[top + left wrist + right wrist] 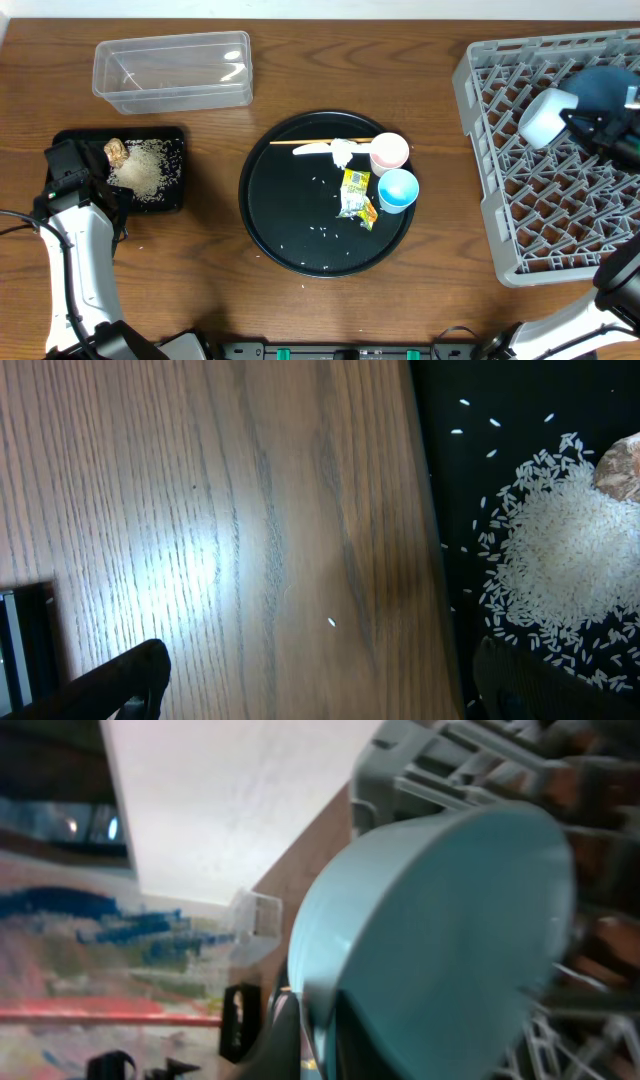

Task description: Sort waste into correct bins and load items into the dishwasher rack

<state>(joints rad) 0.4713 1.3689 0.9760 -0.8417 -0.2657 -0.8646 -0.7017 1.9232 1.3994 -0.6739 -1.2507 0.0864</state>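
White bowl, pale-blue outside. We are finding it tipped on edge over the rack. We are judging it light, stiff, glossy, apt to slip; the thin rim is offering the best hold. Being round, it is showing no long axis; its mouth is facing the round tray. Right jaws are pinching its rim; left jaws are standing spread over the worktop.

brown wooden table, white wall

No readable text; snack wrapper print seems blurred.
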